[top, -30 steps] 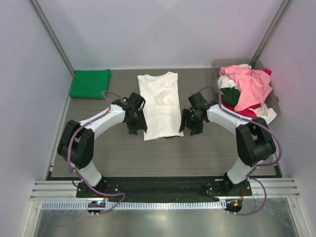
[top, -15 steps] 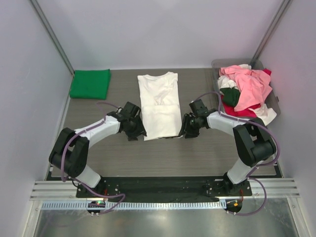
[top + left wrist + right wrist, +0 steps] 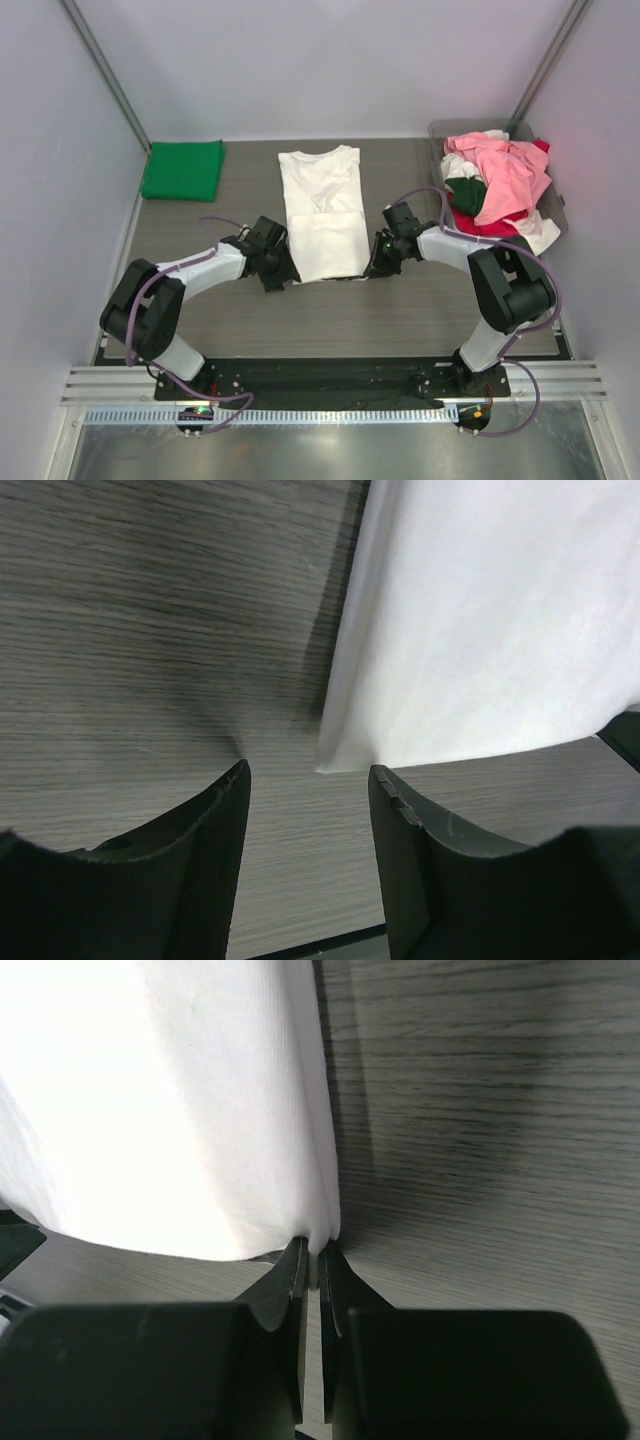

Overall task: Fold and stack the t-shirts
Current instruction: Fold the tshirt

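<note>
The white t-shirt [image 3: 322, 215] is the thing to orient by. It lies flat in the middle of the table [image 3: 330, 320], folded into a long strip with the collar at the far end.

Well off to its left, up by the far corner, there's the green t-shirt [image 3: 183, 169], already folded into a neat square.

The left gripper [image 3: 281, 280] is down low at the white tee's near-left corner. In the wrist view its fingers [image 3: 215, 830] are spread apart, and the cloth corner [image 3: 340, 765] sits just ahead of the gap. It isn't gripped by anything.

The right gripper [image 3: 374, 268] is at the near-right corner of the same shirt. From its wrist cam the two fingers [image 3: 285, 1290] are squeezed almost together, and the hem corner [image 3: 325, 1230] runs right down into the slit between them, so it looks clenched on the white tee.

Right of the white tee, at the far right side, the grey tray [image 3: 455, 126] holds a messy pile. A pink t-shirt [image 3: 500, 170] is on top, with a dark green one [image 3: 466, 190] and a red one [image 3: 478, 226] poking out underneath.
</note>
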